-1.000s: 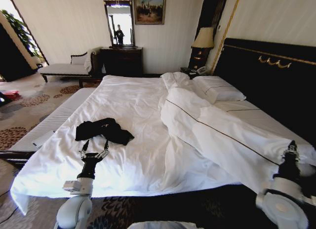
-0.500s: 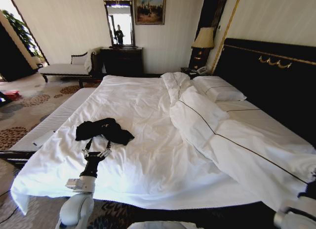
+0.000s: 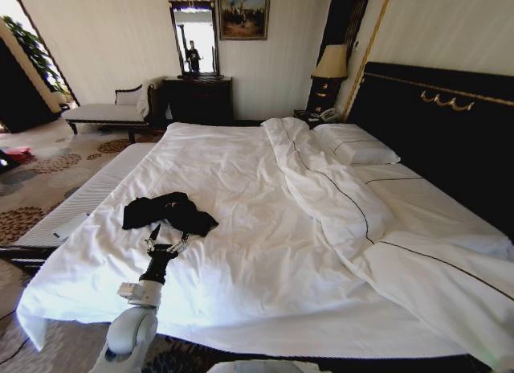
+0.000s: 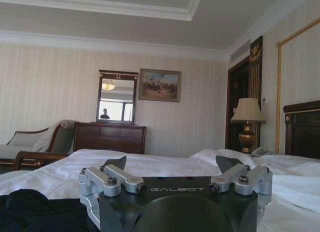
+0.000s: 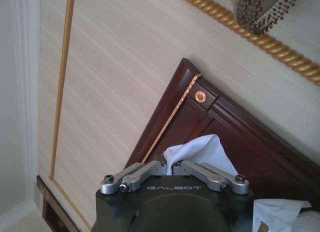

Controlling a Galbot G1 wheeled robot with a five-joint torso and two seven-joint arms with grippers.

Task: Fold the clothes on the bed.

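Nearest you, the left gripper [image 3: 166, 246] hangs low over the bed [image 3: 241, 252] with its fingers [image 4: 112, 178] spread wide and holding nothing, just short of the black T-shirt [image 3: 169, 212]. That stance reads as a lined-up approach to the near hem. The shirt lies crumpled in a heap on the near left part of the sheet, not yet spread, so folding has not begun.

Your right gripper [image 5: 172, 168] has its fingers pinched together on a corner of the white duvet [image 3: 377, 236], raised up by the headboard [image 3: 434, 124], probably to clear folding room.

Against the earlier head frames, the duvet's bulge has flattened and drawn toward the headboard side. The right arm has gone from the lower right corner. The left gripper has crept slightly right.
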